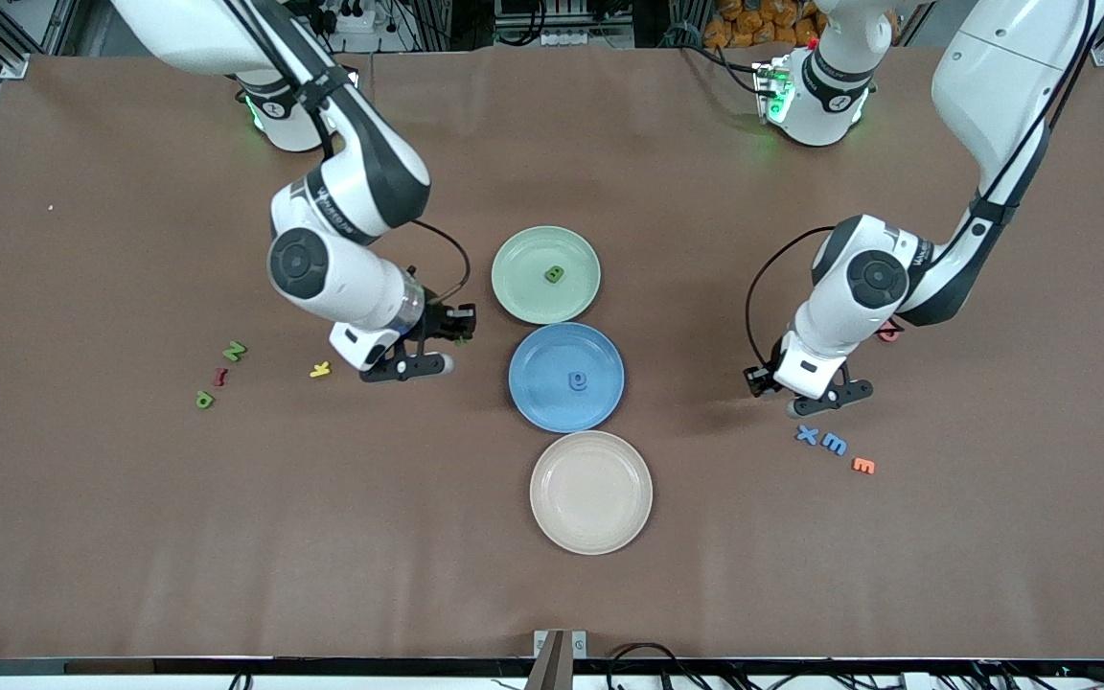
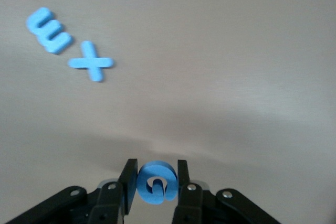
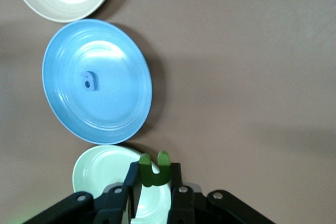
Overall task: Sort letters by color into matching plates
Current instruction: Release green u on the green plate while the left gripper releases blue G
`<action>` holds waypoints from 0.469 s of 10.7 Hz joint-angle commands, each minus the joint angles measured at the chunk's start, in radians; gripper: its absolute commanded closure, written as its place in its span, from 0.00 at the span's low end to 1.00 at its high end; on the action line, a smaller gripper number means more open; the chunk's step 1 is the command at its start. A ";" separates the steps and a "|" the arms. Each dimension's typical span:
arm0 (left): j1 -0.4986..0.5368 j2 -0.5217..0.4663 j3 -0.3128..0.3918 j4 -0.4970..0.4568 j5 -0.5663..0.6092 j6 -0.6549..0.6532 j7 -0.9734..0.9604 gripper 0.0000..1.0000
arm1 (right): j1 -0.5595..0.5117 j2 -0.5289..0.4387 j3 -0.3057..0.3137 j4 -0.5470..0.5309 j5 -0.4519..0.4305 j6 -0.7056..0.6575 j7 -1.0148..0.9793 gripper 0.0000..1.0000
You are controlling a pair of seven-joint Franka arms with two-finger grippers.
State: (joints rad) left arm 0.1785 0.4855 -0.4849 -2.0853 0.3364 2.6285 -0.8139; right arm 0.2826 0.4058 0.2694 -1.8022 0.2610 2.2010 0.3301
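Observation:
My right gripper (image 3: pixel 155 176) is shut on a green letter (image 3: pixel 155 170) and hangs over the table just beside the pale green plate (image 1: pixel 523 287), which holds one green letter (image 1: pixel 554 275). My left gripper (image 2: pixel 155 181) is shut on a round blue letter (image 2: pixel 156 184) over bare table, close to two loose blue letters (image 1: pixel 807 434) (image 1: pixel 835 444). The blue plate (image 1: pixel 542 398) has one blue letter (image 1: pixel 578 380) in it. Two more green letters (image 1: pixel 234 351) (image 1: pixel 204 399) lie toward the right arm's end.
A beige plate (image 1: pixel 590 517) sits nearer the front camera than the blue plate. A red letter (image 1: pixel 220 376) and a yellow one (image 1: pixel 320 369) lie by the loose green letters. An orange letter (image 1: pixel 863 466) lies beside the blue ones, and a red letter (image 1: pixel 887 333) shows under the left arm.

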 commanded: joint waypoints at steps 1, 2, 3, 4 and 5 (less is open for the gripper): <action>-0.040 0.031 -0.070 0.092 0.012 -0.005 -0.170 1.00 | -0.013 -0.018 0.083 -0.049 -0.062 0.041 0.127 1.00; -0.094 0.050 -0.070 0.132 0.012 -0.005 -0.244 1.00 | -0.013 -0.018 0.114 -0.086 -0.062 0.104 0.136 1.00; -0.132 0.065 -0.070 0.161 0.012 -0.005 -0.295 1.00 | -0.013 -0.018 0.151 -0.124 -0.063 0.167 0.165 1.00; -0.169 0.088 -0.070 0.186 0.012 -0.004 -0.330 1.00 | -0.005 -0.018 0.172 -0.146 -0.063 0.187 0.184 1.00; -0.212 0.120 -0.069 0.229 0.012 -0.004 -0.368 1.00 | 0.015 -0.018 0.174 -0.161 -0.065 0.187 0.199 1.00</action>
State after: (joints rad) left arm 0.0383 0.5278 -0.5570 -1.9500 0.3364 2.6282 -1.0968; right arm 0.2861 0.4063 0.4099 -1.9042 0.2144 2.3544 0.4739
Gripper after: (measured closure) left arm 0.656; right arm 0.740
